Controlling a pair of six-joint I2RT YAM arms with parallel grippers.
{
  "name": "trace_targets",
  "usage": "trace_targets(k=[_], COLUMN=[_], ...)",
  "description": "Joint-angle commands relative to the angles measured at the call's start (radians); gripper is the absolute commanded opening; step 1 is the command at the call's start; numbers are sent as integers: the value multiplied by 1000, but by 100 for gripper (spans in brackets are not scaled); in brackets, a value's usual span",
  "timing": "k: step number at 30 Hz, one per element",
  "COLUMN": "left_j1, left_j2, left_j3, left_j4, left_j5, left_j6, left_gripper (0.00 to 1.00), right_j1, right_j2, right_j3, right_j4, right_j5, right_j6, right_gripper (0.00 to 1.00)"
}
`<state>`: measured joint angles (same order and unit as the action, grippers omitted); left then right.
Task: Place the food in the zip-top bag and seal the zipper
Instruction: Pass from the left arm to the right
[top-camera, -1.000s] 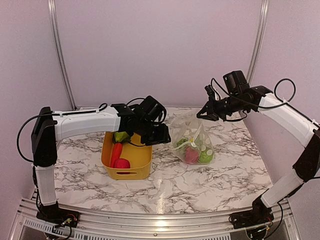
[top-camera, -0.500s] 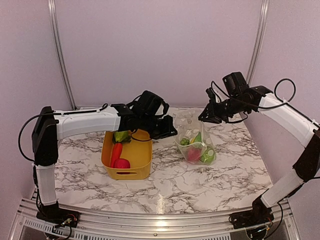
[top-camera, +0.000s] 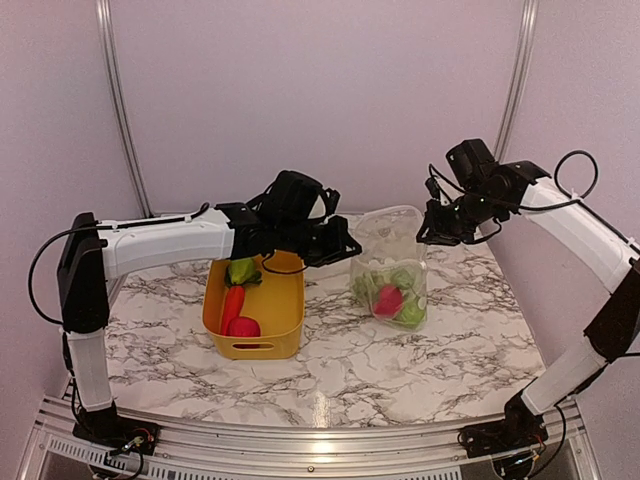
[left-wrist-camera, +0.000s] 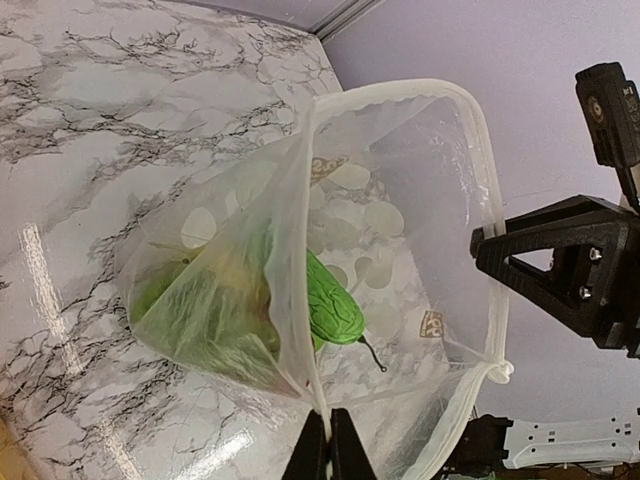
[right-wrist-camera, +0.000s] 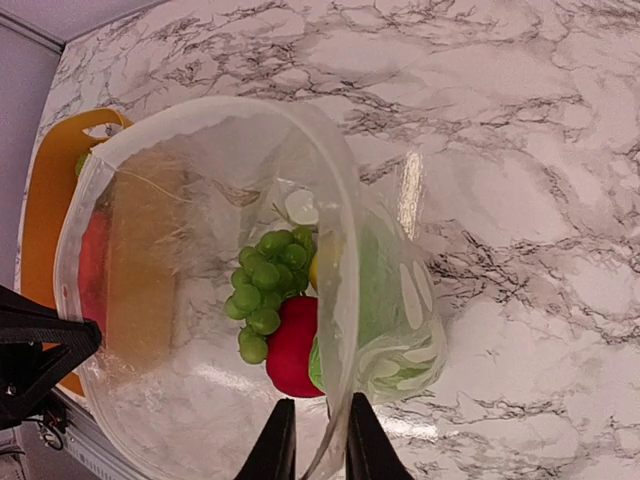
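While the zip-top bag (top-camera: 388, 268) sits on the counter (top-camera: 400, 370) at centre right of the top view, its mouth gapes wide and the zipper (right-wrist-camera: 348, 215) is unsealed. Left tool (left-wrist-camera: 328, 420) is closed, pinching the bag rim at the bottom of its wrist view. Right tool (right-wrist-camera: 315, 410) has its fingers parted with the rim passing between them, not clamped. Inside the bag: green grapes (right-wrist-camera: 262, 290), a red fruit (right-wrist-camera: 292, 348), green pieces. Yellow bin (top-camera: 285, 295), left of the bag, holds a carrot (top-camera: 232, 305) plus red and green items.
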<state>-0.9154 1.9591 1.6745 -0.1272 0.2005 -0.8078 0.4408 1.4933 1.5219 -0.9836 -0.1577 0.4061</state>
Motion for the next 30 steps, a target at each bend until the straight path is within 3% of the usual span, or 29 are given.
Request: trace_targets(k=[1, 4, 10, 17, 23, 30], left_j1=[1, 1, 11, 85, 190, 196], left_j2=[-52, -55, -88, -266, -350, -331], left_j3=[21, 26, 25, -97, -209, -289], left_j4=[24, 22, -43, -176, -376, -490], left_j5=[-7, -13, -79, -234, -280, -238], left_j6=[15, 25, 87, 215, 229, 231], left_gripper=[0, 0, 46, 66, 66, 61], right_j1=[9, 9, 13, 15, 18, 36], right_j2=[41, 65, 50, 8, -26, -56], right_j3=[83, 107, 179, 72, -42, -71], right_j4=[-47, -53, -56, 39, 117, 94], right_j5=[108, 100, 68, -12, -76, -110], right_j6=[-46, -52, -51, -45, -22, -38], right_gripper=[9, 0, 0, 0, 0, 0])
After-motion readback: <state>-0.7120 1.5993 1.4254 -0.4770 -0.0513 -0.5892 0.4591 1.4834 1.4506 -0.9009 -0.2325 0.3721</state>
